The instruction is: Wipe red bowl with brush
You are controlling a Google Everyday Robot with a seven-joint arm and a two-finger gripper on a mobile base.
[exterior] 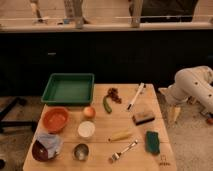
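**A:** While the table [100, 162] is laid with its things and the arm [194, 84] hangs off its right edge, which step is this?

**B:** The first, I'd judge: going for the brush. No wiping has begun. The table is pale wood planks, and the arm is smooth, off-white and rounded at the joints.

**A:** And the tray [68, 89]?

**B:** It's green, rectangular and shallow, at the back left, and no part of this job. The red bowl [55, 119] sits just in front of it near the left edge. It's round, shallow and orange-red, and looks glossy.

**A:** Where's the brush [135, 96]?

**B:** At the back right, lying flat and slanted. It's slim, white and straight-handled, with a dark mark at the near end. It is well apart from the bowl. The blocky scrubber [143, 118] lies near it, so don't mix them up.

**A:** And the gripper [173, 114]?

**B:** It points down beside the table's right edge, near the brush but not over it. It is spread wide open. The next move calls for a reach left over the brush and a pinch across the thin handle.
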